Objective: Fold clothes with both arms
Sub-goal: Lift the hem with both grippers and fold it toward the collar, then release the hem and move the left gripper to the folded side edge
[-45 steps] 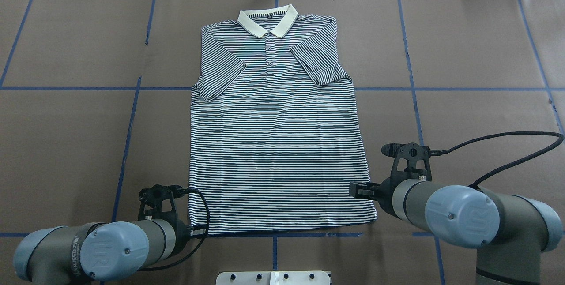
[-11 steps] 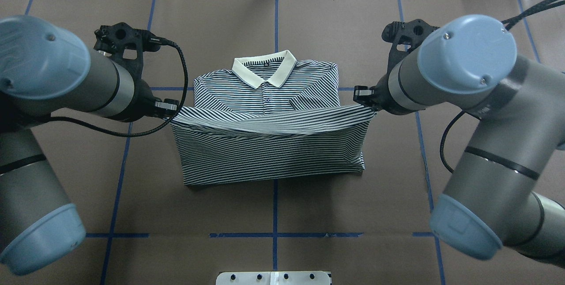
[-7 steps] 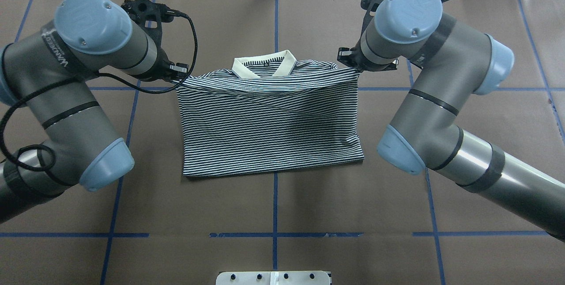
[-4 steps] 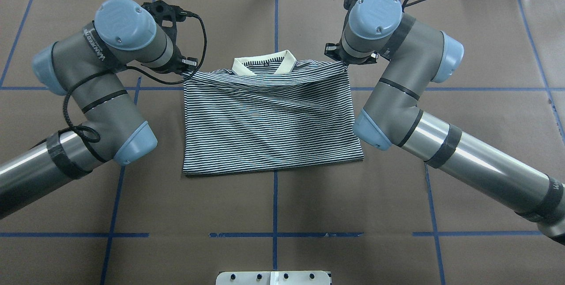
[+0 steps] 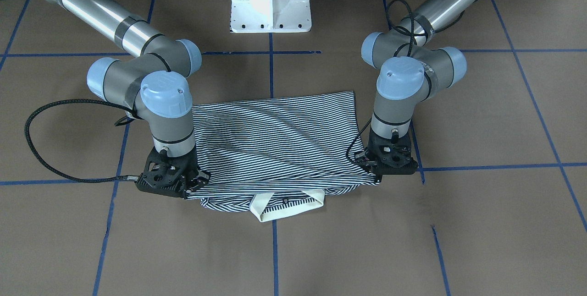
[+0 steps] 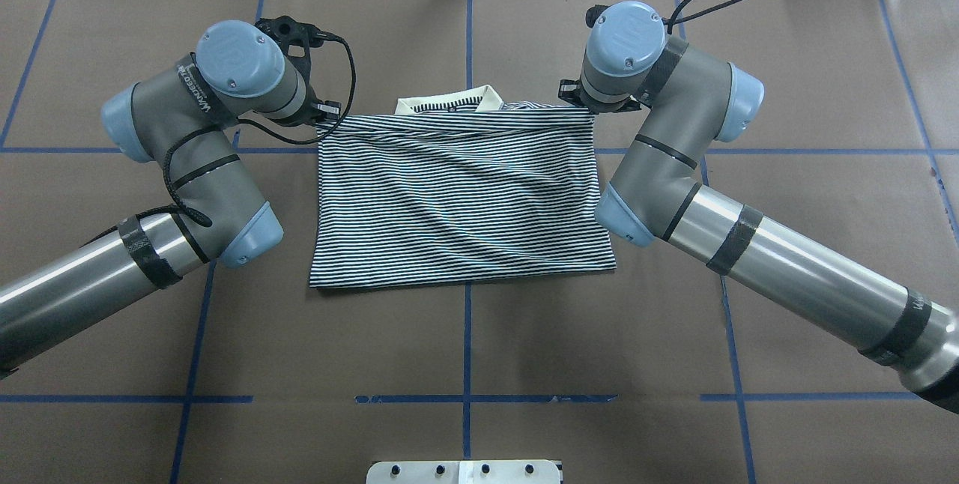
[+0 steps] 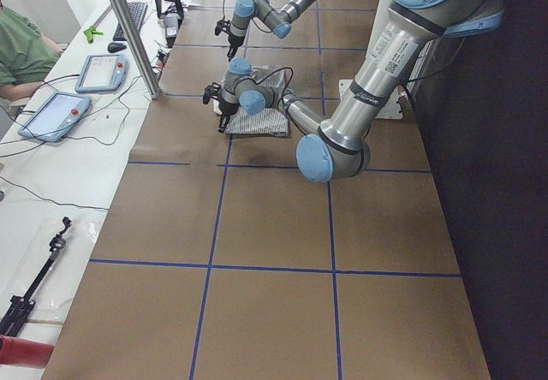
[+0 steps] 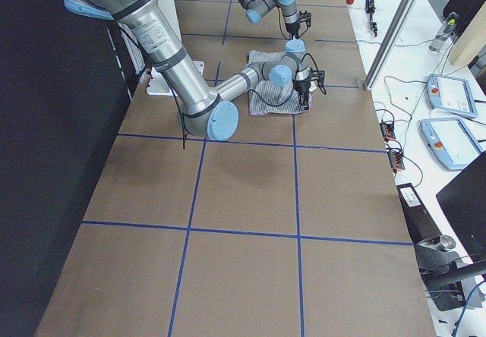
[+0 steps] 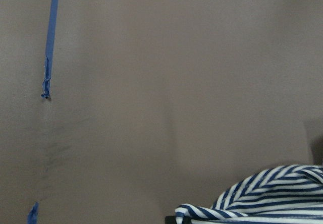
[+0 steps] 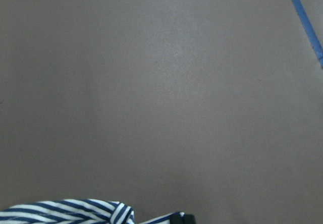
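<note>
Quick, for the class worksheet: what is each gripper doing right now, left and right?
Left gripper: closed, holding a hem corner of the polo shirt.
Right gripper: closed, holding the shirt's other hem corner.

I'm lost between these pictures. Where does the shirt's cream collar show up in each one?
Front-facing: collar at bottom centre, poking out below the folded shirt.
Overhead: top centre, peeking past the shirt's far edge.
Exterior left: too small to tell.
Exterior right: too small to tell.
Left wrist: not in it, only striped cloth.
Right wrist: not in it, only striped cloth.
Landmark: the blue tape line that runs straight to the collar in the overhead and front-facing views.
</note>
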